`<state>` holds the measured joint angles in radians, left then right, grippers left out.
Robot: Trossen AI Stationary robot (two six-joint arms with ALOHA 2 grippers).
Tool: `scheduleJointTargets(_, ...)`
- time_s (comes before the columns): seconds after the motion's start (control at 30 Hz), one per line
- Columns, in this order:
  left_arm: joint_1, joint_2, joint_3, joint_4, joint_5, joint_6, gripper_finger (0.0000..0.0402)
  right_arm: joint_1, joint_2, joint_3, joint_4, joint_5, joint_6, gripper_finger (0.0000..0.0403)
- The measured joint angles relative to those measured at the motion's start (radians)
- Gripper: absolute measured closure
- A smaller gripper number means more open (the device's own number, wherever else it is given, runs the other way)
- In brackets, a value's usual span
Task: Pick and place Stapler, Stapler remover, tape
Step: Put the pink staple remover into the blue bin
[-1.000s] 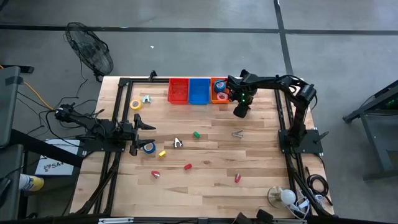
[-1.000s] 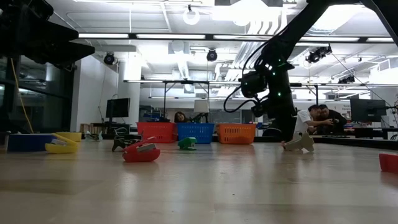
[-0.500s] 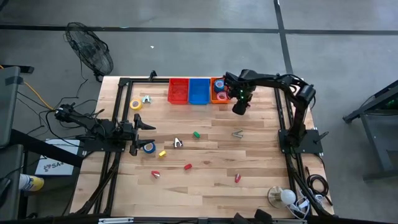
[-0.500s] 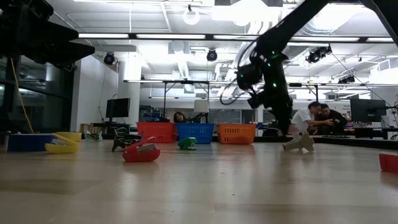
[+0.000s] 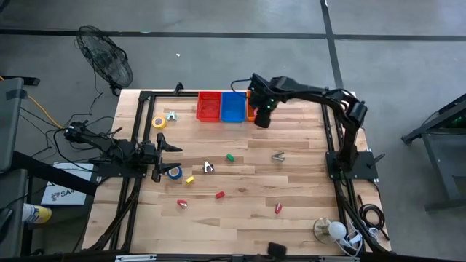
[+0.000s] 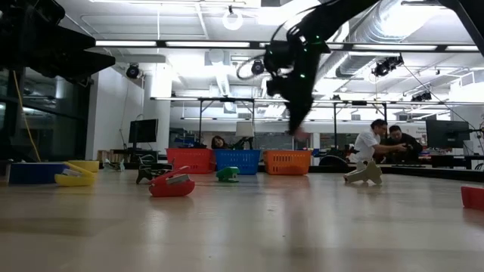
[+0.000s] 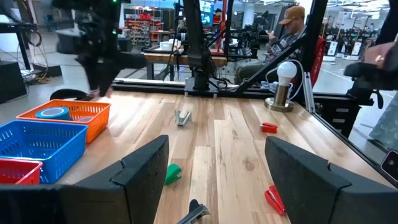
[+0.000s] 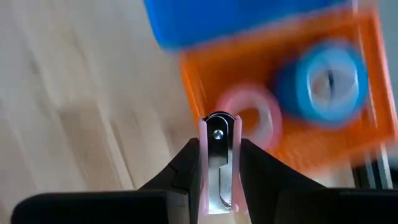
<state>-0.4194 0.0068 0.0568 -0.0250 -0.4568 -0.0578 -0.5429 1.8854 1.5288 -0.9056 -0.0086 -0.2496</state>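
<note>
Right claw clamped on a stapler remover above the baskets; left claw spread wide.

High view: red basket (image 5: 208,106), blue basket (image 5: 233,107) and orange basket (image 5: 250,107) line the table (image 5: 291,196) at 12 o'clock; right claw (image 5: 262,121) hangs over the orange one. Blue tape (image 5: 174,172) lies beside the left claw (image 5: 166,155).
Right wrist view: pink stapler remover (image 8: 217,163) gripped; pink roll (image 8: 250,117) and blue roll (image 8: 329,84) inside the orange basket.

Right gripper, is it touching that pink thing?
Touching. The right wrist view shows the right gripper clamped against both sides of the pink thing.
</note>
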Motion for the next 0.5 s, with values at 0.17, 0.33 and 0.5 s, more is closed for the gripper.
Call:
scheduleJointTargets(0.17,0.000,0.000,0.000,0.000,0.000,0.000,0.0140,0.027,0.000,-0.025,0.280,-0.101,-0.057,0.0327)
scheduleJointTargets(0.33,0.000,0.000,0.000,0.000,0.000,0.000,0.0140,0.049,0.000,-0.066,0.509,-0.123,-0.071,0.0327)
scheduleJointTargets(0.5,0.000,0.000,0.000,0.000,0.000,0.000,0.0140,0.055,0.000,-0.157,0.717,-0.128,-0.068,0.0327)
